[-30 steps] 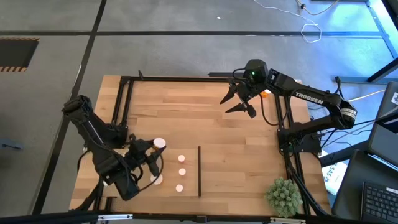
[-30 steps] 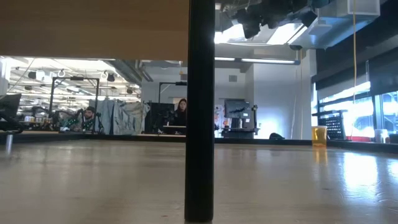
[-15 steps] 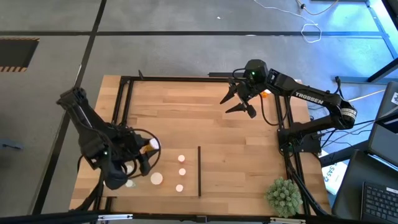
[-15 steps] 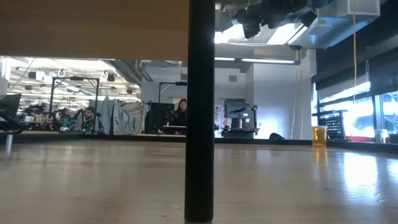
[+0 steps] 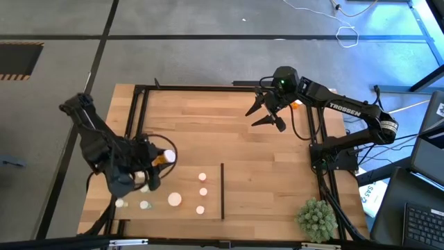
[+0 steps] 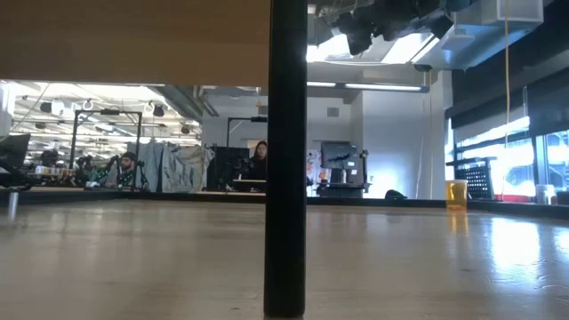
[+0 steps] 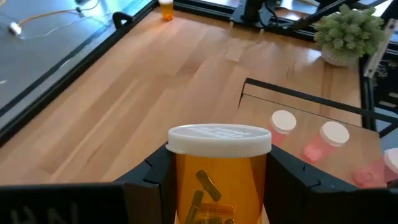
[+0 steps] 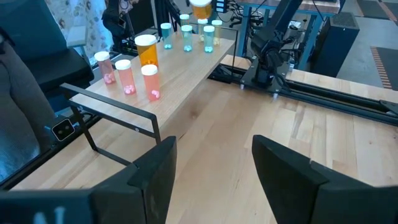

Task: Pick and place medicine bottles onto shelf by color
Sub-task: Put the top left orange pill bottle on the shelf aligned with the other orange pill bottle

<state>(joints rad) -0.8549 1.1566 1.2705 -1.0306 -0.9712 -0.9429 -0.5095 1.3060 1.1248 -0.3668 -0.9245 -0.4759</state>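
Orange bottle (image 7: 219, 180), white cap, pills visible inside, tilted between the fingers (image 7: 292, 180) of the left gripper (image 5: 154, 167), over the table's left side. Three pink bottles (image 8: 125, 74) upright on the shelf (image 5: 211, 208), left of the dark divider (image 5: 222, 191). Three bluish bottles (image 8: 186, 36) upright near the shelf's left end. One small orange bottle (image 5: 296, 105) at the far right edge.
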